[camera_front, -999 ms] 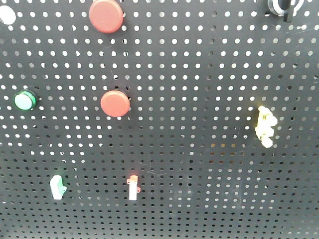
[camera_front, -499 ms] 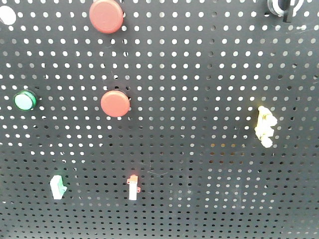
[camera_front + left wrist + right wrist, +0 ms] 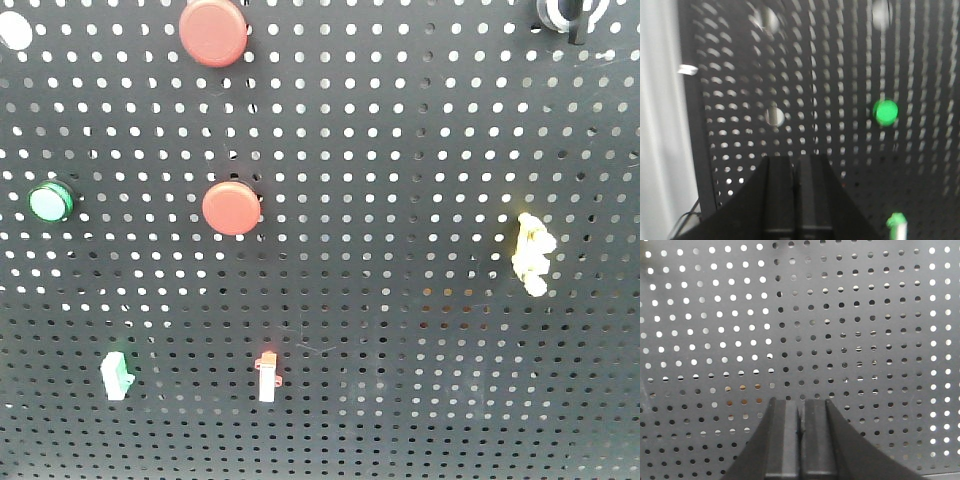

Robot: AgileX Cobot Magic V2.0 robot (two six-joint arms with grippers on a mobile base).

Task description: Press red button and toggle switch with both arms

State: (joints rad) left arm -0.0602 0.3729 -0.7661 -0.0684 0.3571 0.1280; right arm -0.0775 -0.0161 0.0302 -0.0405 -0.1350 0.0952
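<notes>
A black perforated pegboard (image 3: 420, 150) is faced by both arms; neither gripper is seen in the front view. The left gripper (image 3: 796, 163) is shown with its jaws pressed together, no gap between them and nothing held, and is pointed at bare panel near the board's left edge. The right gripper (image 3: 801, 405) is likewise closed on itself and empty, before a plain stretch of holes. Two candidates are mounted left of centre, an upper red button (image 3: 213, 32) and a lower red button (image 3: 232, 208); which is intended cannot be told. Lower down a white toggle switch (image 3: 267, 376) with an orange-red tip is fixed, and a green-tipped switch (image 3: 116, 376) stands to its left. Contact is judged not yet made. It is advised that the closed fingertips be used as a blunt probe, brought square onto the cap's centre, and that the lever be pushed along its own travel, not across it. The buttons are smooth, round, matt caps; the switches are small, hard and rectangular; the panel appears to be thin, rigid sheet
</notes>
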